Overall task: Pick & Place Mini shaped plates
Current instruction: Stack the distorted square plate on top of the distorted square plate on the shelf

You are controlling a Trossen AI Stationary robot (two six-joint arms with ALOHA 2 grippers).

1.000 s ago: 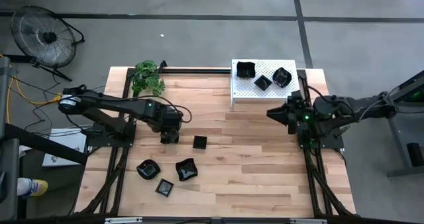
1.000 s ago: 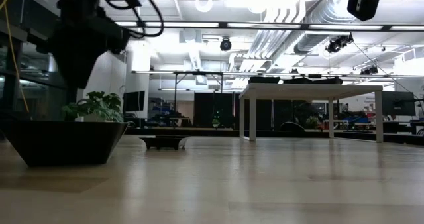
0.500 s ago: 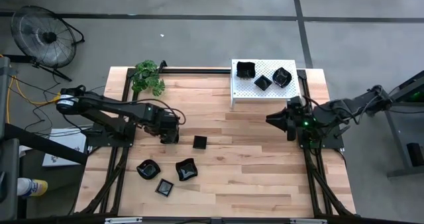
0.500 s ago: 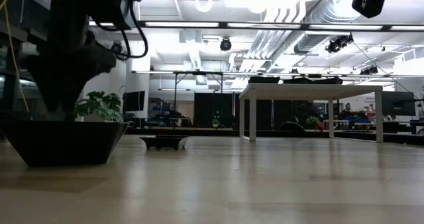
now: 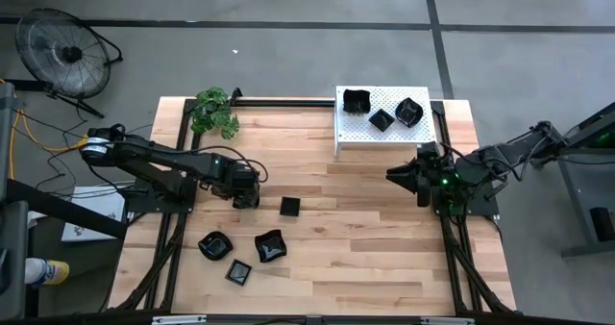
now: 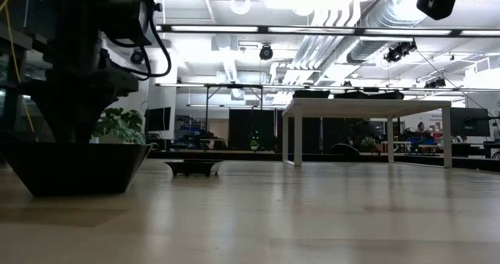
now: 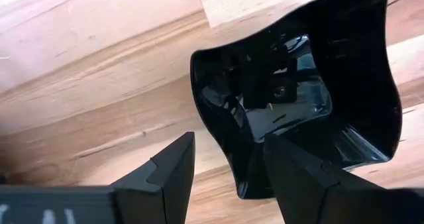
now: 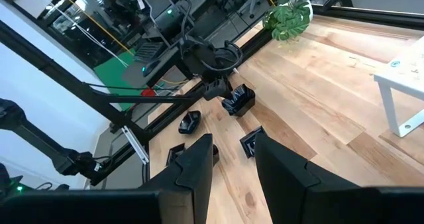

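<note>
High view: a wooden table [image 5: 365, 238] is seen from above, with the left gripper [image 5: 246, 196] lowered toward the boards left of the middle. Its wrist view shows the two dark fingers [image 7: 165, 174] partly apart, one on the outside and one on the inside of the rim of a wavy-edged black dish [image 7: 311, 105] that lies on the wood. The fingers straddle that rim but are not pressed against it, so nothing is gripped. In the high view this dish is hidden under the gripper.

Just to the right of the left gripper a small square plate [image 5: 289, 207] lies flat on the boards. Nearer the front edge three more black plates are grouped: a rounded one [image 5: 213, 244], a wavy one [image 5: 270, 246] and a small square one [image 5: 238, 271], near each other but not touching.

A white perforated rack [image 5: 384, 133] stands at the far side of the table, and three black dishes are set on it: one at its left [image 5: 356, 101], one in the middle [image 5: 381, 120] and one at its right [image 5: 408, 111].

The right gripper [image 5: 402, 174] is held above the table's right side, below the rack, pointed toward the middle. In its wrist view its fingers [image 8: 199, 168] stand partly apart with nothing between them.

A green plant [image 5: 213, 112] sits at the far left corner.
</note>
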